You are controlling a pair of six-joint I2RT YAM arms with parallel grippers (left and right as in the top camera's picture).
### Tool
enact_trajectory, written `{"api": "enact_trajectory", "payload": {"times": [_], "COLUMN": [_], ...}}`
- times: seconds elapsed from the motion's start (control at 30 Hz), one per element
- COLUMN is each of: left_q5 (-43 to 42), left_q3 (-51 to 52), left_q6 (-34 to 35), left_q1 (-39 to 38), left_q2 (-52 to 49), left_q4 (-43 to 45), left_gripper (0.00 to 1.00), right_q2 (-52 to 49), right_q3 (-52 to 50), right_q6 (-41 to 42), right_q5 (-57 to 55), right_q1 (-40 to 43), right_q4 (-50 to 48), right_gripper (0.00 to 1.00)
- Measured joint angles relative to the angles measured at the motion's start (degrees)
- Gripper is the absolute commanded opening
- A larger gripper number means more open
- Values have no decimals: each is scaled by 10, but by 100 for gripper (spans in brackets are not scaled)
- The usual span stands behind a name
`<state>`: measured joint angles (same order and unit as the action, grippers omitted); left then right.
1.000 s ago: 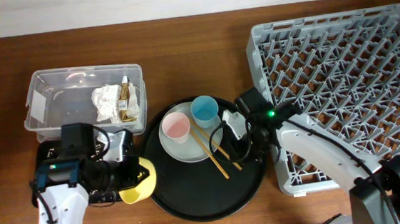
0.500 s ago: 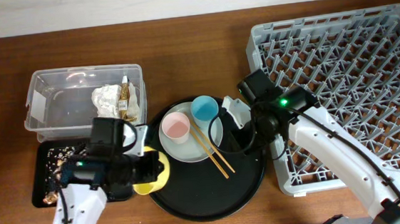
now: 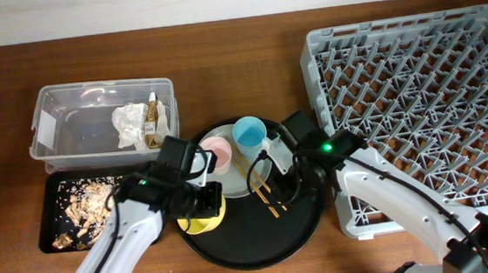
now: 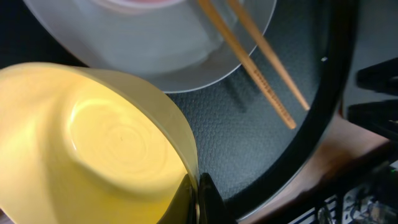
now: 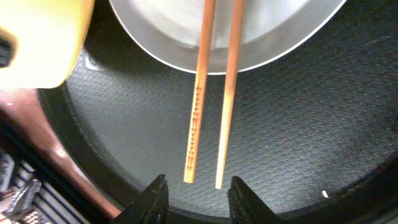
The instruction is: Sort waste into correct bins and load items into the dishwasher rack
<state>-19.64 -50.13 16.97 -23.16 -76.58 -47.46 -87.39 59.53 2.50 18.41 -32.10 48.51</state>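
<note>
My left gripper (image 3: 199,203) is shut on the rim of the yellow bowl (image 3: 205,218), which hangs tilted over the left part of the round black tray (image 3: 252,240). In the left wrist view the fingers (image 4: 200,194) pinch the bowl's wall (image 4: 99,143). My right gripper (image 5: 199,194) hovers part open over the tray, above the near ends of the two chopsticks (image 5: 200,93), which lean on the plate (image 5: 230,31). The pink cup (image 3: 217,149) sits on the plate (image 3: 237,179), the blue cup (image 3: 249,133) behind it. The dishwasher rack (image 3: 415,97) stands at the right.
The clear box (image 3: 60,133) at the back left holds the napkin (image 3: 130,124) and the wrapper (image 3: 150,122). In front of it the shallow black tray (image 3: 50,217) holds food scraps (image 3: 84,206). Both arms crowd over the round tray.
My left arm carried the yellow bowl rightward from the shallow black tray to over the round tray. My right gripper opened and hovered above the chopstick ends.
</note>
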Motion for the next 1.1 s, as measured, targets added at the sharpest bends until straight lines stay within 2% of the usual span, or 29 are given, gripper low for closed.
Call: {"api": "enact_trajectory", "payload": {"times": [0.13, 0.3, 0.4, 0.5, 0.57, 0.9, 1.1], "left_q5": [0, 0, 2, 2, 2, 2, 12], "left_q3": [0, 0, 0, 0, 0, -5, -76], "left_q6": [0, 1, 4, 7, 6, 9, 9], "left_q1": [-10, -10, -10, -10, -10, -10, -10], "left_q2": [-33, -37, -39, -40, -40, -40, -41], "left_q4": [6, -7, -13, -13, -13, -3, -21], "left_gripper": [2, 8, 25, 35, 36, 36, 37], "right_q2": [0, -2, -7, -10, -10, -10, -10], "right_q3": [-3, -17, -38, -50, -50, -57, -91], "right_q6": [0, 0, 0, 0, 0, 1, 1], "right_q5": [-37, -49, -44, -42, -40, -40, -40], "right_q1": [-7, -7, -7, -7, -7, -7, -29], "right_q4": [-6, -18, -38, -40, -42, -53, -108], "right_gripper": [37, 37, 37, 35, 33, 31, 32]}}
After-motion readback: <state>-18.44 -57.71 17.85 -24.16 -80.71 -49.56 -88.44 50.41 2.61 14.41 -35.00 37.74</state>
